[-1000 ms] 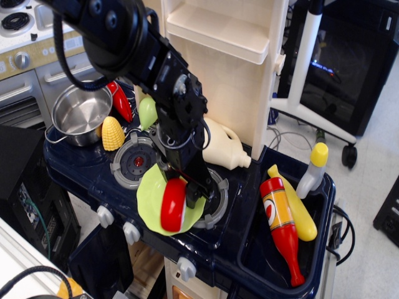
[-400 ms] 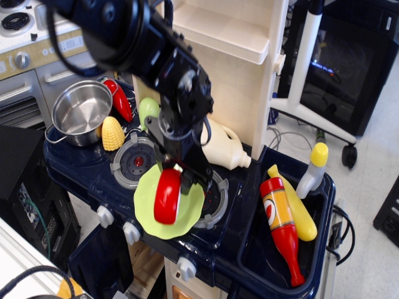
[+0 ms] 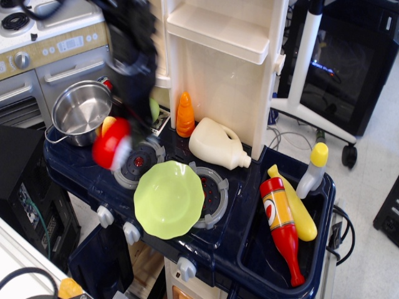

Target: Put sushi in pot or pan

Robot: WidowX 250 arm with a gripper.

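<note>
The sushi, glossy red over a white base, hangs in the air above the left burner, just to the right of and in front of the steel pot. My gripper is motion-blurred; it comes down from the dark arm above and is shut on the sushi. The pot stands empty at the back left corner of the toy stove, with its wire handle at the left. The sushi is outside the pot's rim.
A lime-green plate lies on the front of the stove. An orange carrot, a cream jug, a ketchup bottle and a yellow-capped bottle are to the right. A yellow corn peeks out beside the pot.
My gripper has lifted the sushi off the green plate and swung it left and back towards the pot. The plate now lies bare.
</note>
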